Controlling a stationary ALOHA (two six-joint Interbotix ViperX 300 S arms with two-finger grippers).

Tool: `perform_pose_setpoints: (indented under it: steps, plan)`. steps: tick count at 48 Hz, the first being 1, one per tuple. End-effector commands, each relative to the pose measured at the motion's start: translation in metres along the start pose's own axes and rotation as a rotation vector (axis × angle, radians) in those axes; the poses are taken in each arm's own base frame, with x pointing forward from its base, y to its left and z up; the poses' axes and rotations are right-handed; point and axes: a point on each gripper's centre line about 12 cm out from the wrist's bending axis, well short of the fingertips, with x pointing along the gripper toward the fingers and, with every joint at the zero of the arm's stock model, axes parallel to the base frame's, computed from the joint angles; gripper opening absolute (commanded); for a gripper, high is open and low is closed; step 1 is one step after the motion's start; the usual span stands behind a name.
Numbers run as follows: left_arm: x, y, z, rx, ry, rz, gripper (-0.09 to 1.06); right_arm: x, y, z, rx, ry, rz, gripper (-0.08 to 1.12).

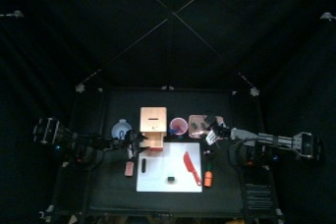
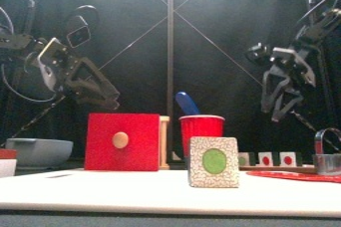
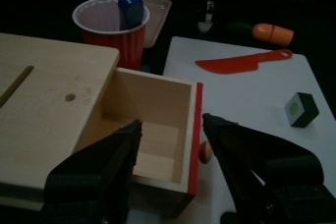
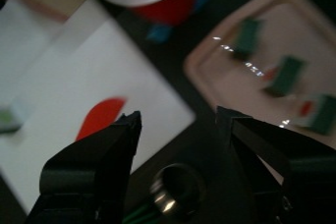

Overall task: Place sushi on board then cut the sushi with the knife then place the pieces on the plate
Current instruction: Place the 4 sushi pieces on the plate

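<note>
One dark green sushi piece point(image 1: 172, 179) point(image 3: 305, 108) stands on the white cutting board point(image 1: 157, 181) point(image 3: 250, 100), with a pale green centre in the front view point(image 2: 213, 161). The red knife point(image 1: 191, 161) point(image 3: 243, 63) lies on the board. Several sushi pieces point(image 4: 286, 74) point(image 2: 266, 158) sit on the pink tray point(image 1: 199, 125) point(image 4: 223, 71). The red cup point(image 1: 178, 125) point(image 2: 202, 131) holds the blue knife point(image 2: 186, 105) point(image 3: 132, 4). My left gripper point(image 1: 122, 141) point(image 3: 164, 154) hovers open over the wooden box's open drawer point(image 3: 144, 120). My right gripper point(image 1: 218, 132) point(image 4: 178, 144) hangs open between board and tray.
The wooden box point(image 1: 153, 130) with its red drawer front point(image 2: 123, 141) stands behind the board. A blue-grey bowl point(image 1: 122, 130) point(image 2: 38, 151) is at the left. A metal cutter point(image 4: 178, 189) point(image 2: 328, 139) sits under the right gripper. An orange toy point(image 1: 207, 179) point(image 3: 272, 33) lies at the board's right edge.
</note>
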Motion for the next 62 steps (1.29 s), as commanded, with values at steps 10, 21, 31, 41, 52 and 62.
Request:
perform_pose_setpoints:
  steps: [10, 21, 31, 41, 52, 62]
  plan:
    - [0.013, -0.001, 0.019, -0.008, -0.050, 0.003, 0.89, 0.049, 0.126, 0.035, -0.293, 0.066, 0.079, 0.94]
    - [0.014, -0.002, 0.017, -0.009, -0.044, 0.004, 0.89, 0.071, 0.166, 0.033, -0.402, 0.114, 0.103, 0.94]
    - [0.014, -0.003, 0.016, -0.007, -0.040, 0.000, 0.89, 0.085, 0.174, 0.029, -0.419, 0.148, 0.128, 0.94]
    - [0.013, -0.003, 0.013, -0.008, -0.033, 0.000, 0.89, 0.101, 0.175, 0.023, -0.429, 0.178, 0.118, 0.93]
    - [0.012, -0.002, 0.012, -0.008, -0.029, 0.001, 0.89, 0.113, 0.177, 0.017, -0.429, 0.195, 0.114, 0.90]
    - [0.011, -0.002, 0.010, -0.007, -0.024, 0.002, 0.89, 0.119, 0.178, 0.013, -0.420, 0.204, 0.118, 0.69]
